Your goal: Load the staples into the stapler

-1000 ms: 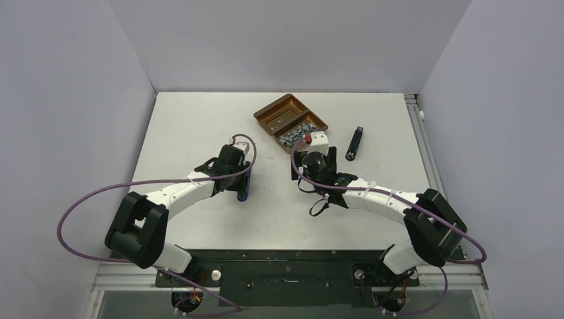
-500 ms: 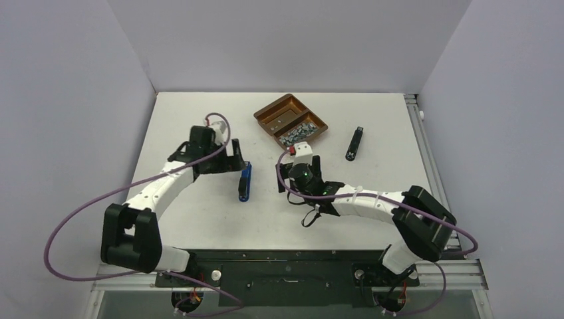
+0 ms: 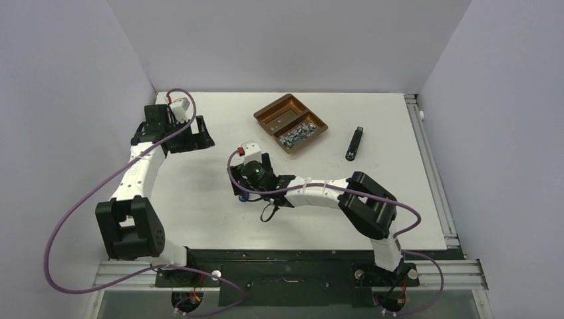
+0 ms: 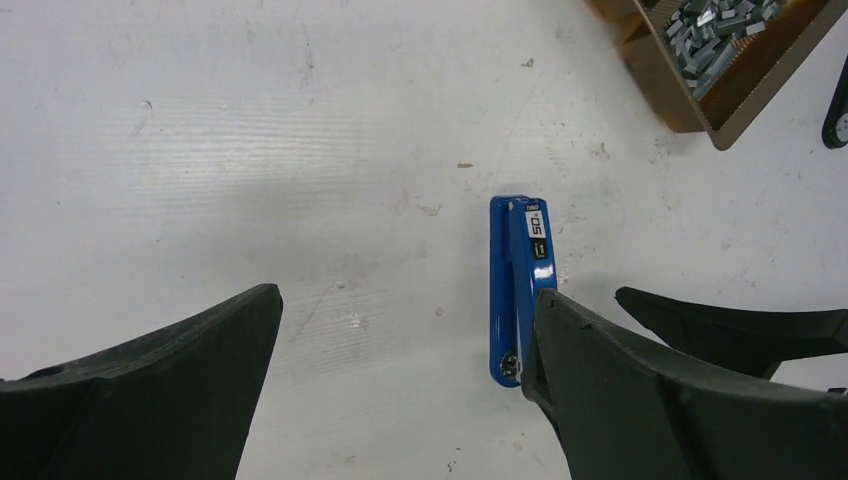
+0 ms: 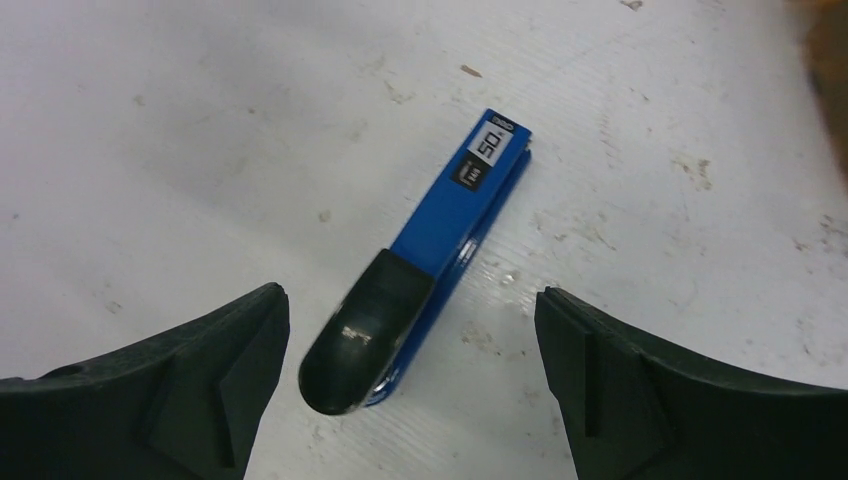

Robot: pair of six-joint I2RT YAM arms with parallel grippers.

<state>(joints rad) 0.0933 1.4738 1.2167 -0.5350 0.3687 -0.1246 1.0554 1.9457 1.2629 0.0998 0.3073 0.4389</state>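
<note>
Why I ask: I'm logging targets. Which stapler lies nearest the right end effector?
The blue stapler, flat on the table directly under the open right end effector. The black stapler lies far off, right of the tray.

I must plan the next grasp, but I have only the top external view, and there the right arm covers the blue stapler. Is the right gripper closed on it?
Observer: No. In the right wrist view the right gripper is open. The blue stapler lies flat on the table, in the gap between the fingers, and neither touches it.
Operator: Which end points toward that camera?
Observer: Its black end. The white label reading "50" is at the far end.
Operator: And the left gripper?
Observer: The left gripper is open and holds nothing.
</note>
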